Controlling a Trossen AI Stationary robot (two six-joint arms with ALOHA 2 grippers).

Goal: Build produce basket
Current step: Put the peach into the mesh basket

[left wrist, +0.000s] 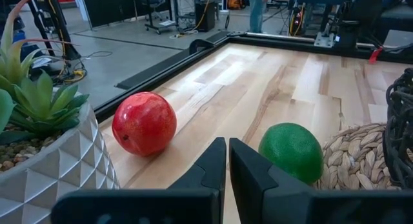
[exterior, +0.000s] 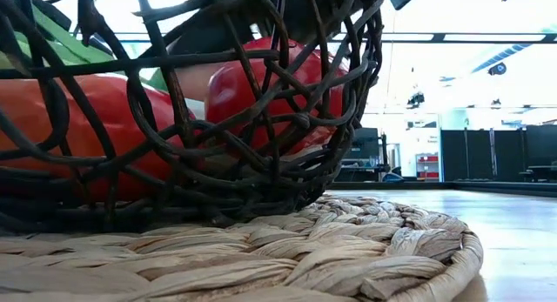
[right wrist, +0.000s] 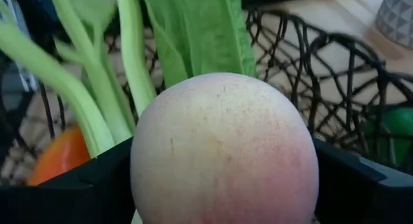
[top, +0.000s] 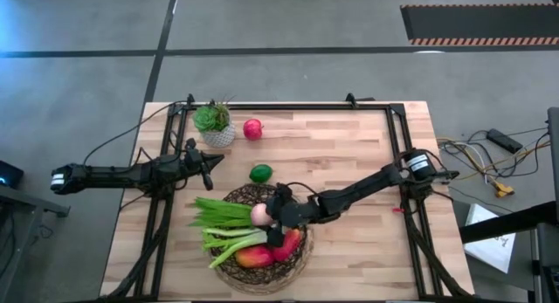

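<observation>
wicker basket [top: 229, 265] cradles smooth round peach [top: 259, 215].

My matt black plastic fingers [right wrist: 361, 185] pressed the peach [right wrist: 222, 153], whose skin looked soft and finely speckled. The basket [exterior: 261, 163] was dark, rough woven wicker on a pale braided straw mat [exterior: 348, 250]. The table [left wrist: 310, 75] was smooth light wood.

Overhead and table-level views, both on the basket [top: 262, 237].
</observation>
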